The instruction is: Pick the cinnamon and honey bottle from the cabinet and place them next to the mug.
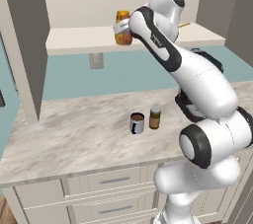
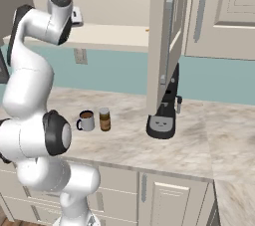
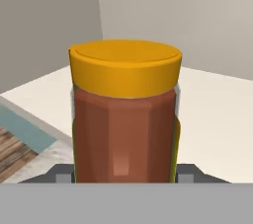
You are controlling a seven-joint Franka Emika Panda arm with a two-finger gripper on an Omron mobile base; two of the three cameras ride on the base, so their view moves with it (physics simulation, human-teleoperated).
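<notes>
1. The honey bottle (image 3: 124, 114) stands upright between the jaws, its yellow cap uppermost; a grey finger tip (image 3: 63, 173) shows on each side of its base.
2. The gripper (image 3: 123, 176) is clenched on the honey bottle, which sits at the front edge of the cabinet (image 1: 74, 38) shelf.
3. In the left base view the honey bottle (image 1: 123, 28) is partly hidden behind the arm's wrist, above the cabinet shelf.
4. The cinnamon (image 1: 155, 118) stands upright on the counter (image 1: 74, 134) below the cabinet, just beside the mug (image 1: 137, 123).
5. The mug holds brown liquid.
</notes>
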